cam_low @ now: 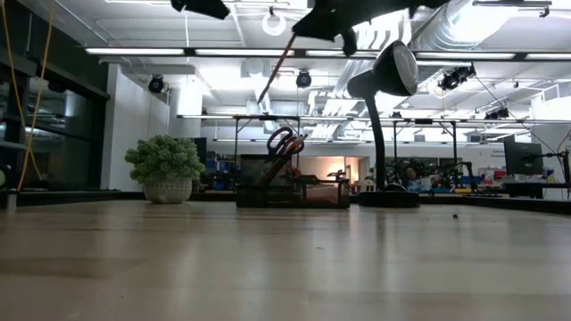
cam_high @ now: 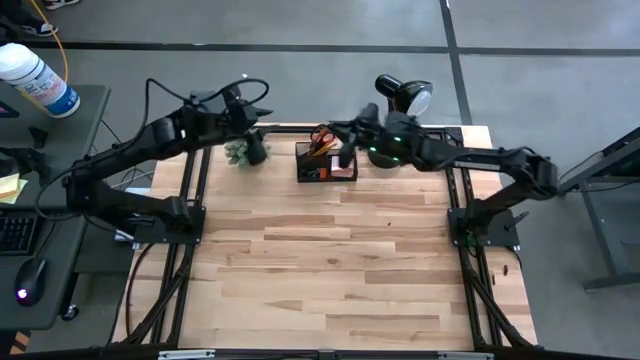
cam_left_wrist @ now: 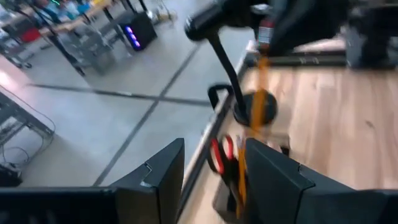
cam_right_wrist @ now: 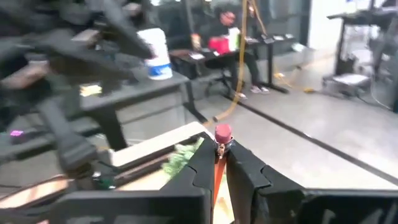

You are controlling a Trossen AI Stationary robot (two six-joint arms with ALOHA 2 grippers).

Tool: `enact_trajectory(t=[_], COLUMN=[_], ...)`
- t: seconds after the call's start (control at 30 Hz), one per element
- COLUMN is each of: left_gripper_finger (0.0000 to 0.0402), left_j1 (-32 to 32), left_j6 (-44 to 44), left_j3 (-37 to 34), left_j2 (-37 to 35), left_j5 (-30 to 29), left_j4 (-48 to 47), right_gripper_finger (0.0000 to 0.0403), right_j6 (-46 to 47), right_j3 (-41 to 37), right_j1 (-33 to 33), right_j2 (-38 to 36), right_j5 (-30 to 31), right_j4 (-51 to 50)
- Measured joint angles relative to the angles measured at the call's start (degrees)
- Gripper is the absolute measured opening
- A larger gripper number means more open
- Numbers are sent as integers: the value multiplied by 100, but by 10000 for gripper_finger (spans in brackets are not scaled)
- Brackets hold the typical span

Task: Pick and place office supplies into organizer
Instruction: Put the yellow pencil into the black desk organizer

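organizer (cam_high: pixel 325 163): black caddy at about 12 o'clock on the table (cam_high: pixel 340 270), just short of the far edge. I see red-handled scissors (cam_low: pixel 284 141) standing in its taller compartment.
pencil (cam_right_wrist: pixel 218 167): orange, pink eraser end showing, clamped between the right fingers. In the low view it hangs tilted above the caddy, lower end pointing into the tall compartment; I can't tell if it touches anything.
right gripper (cam_high: pixel 347 140): fingers closed on the pencil. Arm comes in from the 3 o'clock side, stretched across the far edge, wrist over the caddy's right end.
left gripper (cam_left_wrist: pixel 214 171): fingers apart, nothing between them. Arm reaches from 9 o'clock towards 11 o'clock, raised off the table, wrist near the plant and aimed at the caddy.
plant (cam_high: pixel 245 151): green, spiky, at 11 o'clock, just left of the caddy and apart from it.
lamp (cam_high: pixel 404 95): black desk lamp at 1 o'clock, right of the caddy, its head past the table's far edge.
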Motion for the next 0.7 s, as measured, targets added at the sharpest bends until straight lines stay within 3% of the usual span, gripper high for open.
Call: enact_trajectory(t=[0.1,0.27,0.37,0.7], left_gripper_finger=[156,156,156,156], left_j1=[-10,-6,-8,-8], left_j6=[1,48,162,451], left_j3=[0,0,0,-2], left_j2=[-154,-391,-490,-520], left_j5=[-28,-216,-250,-292], left_j4=[-481,-928,-937,-974], right_gripper_finger=[13,13,13,13], right_j6=[38,31,341,1509], right_j3=[634,1660,2068,2125], right_j1=[-26,11,-28,-109], right_j2=[546,1458,1905,2684], right_j5=[262,1237,1306,1443], right_j4=[-580,-1561,-1897,-1896])
